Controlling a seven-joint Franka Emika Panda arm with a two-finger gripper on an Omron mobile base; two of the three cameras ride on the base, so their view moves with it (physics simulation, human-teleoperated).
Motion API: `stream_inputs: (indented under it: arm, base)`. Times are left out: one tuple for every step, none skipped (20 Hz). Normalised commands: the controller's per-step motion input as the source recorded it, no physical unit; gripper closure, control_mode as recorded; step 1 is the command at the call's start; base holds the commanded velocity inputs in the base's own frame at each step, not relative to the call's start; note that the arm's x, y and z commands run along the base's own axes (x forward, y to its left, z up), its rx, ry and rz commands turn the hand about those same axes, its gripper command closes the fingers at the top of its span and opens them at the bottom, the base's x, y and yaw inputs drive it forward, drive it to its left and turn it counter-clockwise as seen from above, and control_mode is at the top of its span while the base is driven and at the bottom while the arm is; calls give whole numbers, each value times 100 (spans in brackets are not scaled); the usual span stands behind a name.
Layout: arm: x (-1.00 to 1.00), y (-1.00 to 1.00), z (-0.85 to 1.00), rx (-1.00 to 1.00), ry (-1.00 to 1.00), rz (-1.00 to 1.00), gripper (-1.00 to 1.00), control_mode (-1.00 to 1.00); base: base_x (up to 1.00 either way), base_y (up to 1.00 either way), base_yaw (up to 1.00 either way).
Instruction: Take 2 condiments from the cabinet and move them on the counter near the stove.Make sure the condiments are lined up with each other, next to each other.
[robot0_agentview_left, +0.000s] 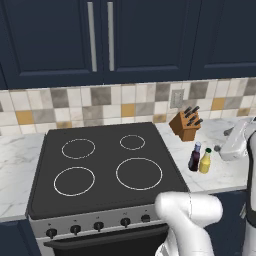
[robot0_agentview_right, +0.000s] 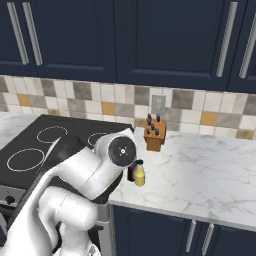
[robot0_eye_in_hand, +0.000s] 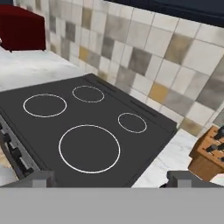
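Two condiments stand upright and side by side on the white marble counter (robot0_agentview_left: 227, 175), just right of the stove (robot0_agentview_left: 105, 165). The dark maroon bottle (robot0_agentview_left: 194, 157) is on the stove side and the yellow bottle (robot0_agentview_left: 205, 161) touches or nearly touches it. From the right base view, the yellow bottle (robot0_agentview_right: 140, 173) shows clearly, while my arm half hides the maroon bottle (robot0_agentview_right: 131, 172). My gripper (robot0_agentview_left: 220, 148) hovers just right of the bottles, above the counter, apart from them. In the hand view my gripper (robot0_eye_in_hand: 113, 178) is open and empty, facing the stove (robot0_eye_in_hand: 87, 131). The cabinet is in view.
A wooden knife block (robot0_agentview_left: 186, 125) stands against the tiled wall behind the bottles, also the knife block (robot0_eye_in_hand: 209, 155). Navy door cabinets (robot0_agentview_left: 100, 40) hang above. A dark red object (robot0_eye_in_hand: 22, 26) sits on the counter beyond the stove's far side. My arm's elbow (robot0_agentview_right: 122, 150) rises in front of the stove.
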Motion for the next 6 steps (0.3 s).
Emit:
stream_inputs:
  arm:
    - [-34,79,61,-9,-7,-13,-100,-100]
    - [-34,79,60,-9,-7,-13,-100,-100]
    - [-32,72,64,-7,-1,-14,-100,-100]
    - [-31,70,68,-6,0,-15,-100,-100]
    - [-32,60,69,-5,0,-15,-100,-100]
    - [-26,60,70,-6,0,-15,-100,-100]
  base:
    - [0,0,0]
    - [0,0,0]
    - [0,0,0]
    - [0,0,0]
    - [0,0,0]
    - [0,0,0]
